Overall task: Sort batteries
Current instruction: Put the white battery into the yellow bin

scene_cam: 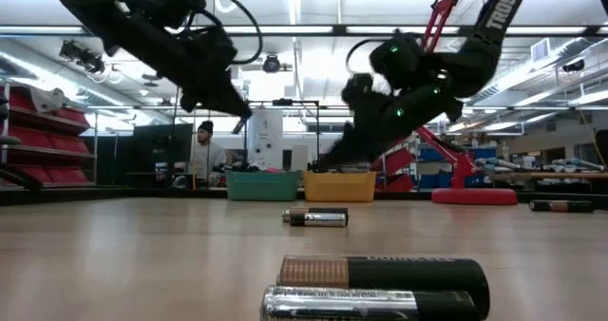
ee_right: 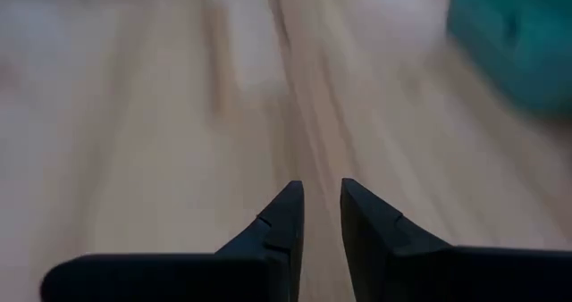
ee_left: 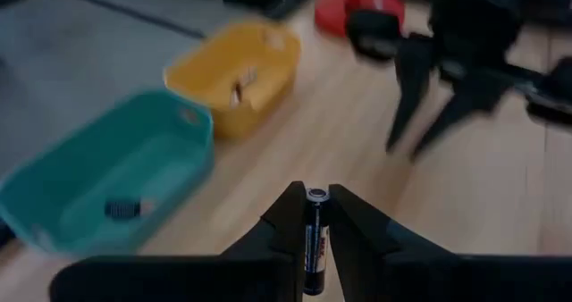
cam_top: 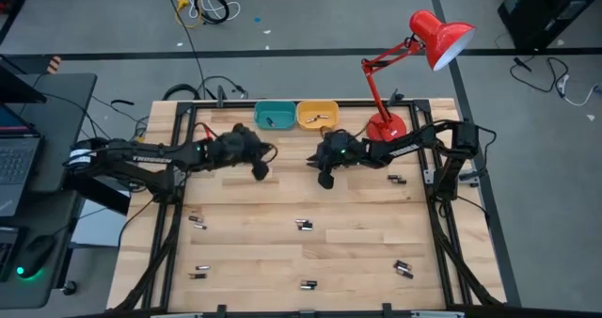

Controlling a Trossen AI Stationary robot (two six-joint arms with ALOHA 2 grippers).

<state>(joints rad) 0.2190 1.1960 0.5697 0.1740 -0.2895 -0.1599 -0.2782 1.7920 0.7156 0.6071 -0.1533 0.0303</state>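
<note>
Wooden table (cam_top: pixel 282 252), red lamp (cam_top: pixel 428 45) behind.

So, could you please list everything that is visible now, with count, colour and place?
batteries on table: about twelve, dark with silvery ends, scattered on the wood
battery in left gripper: one, dark
teal bin: one, far edge, one battery inside
yellow bin: one, beside the teal bin
lamp: one, red, far right corner
table: one, light wood
laptop: one, left of the table
person: one, in the background
left gripper: shut on a battery
right gripper: empty, narrow gap
</note>
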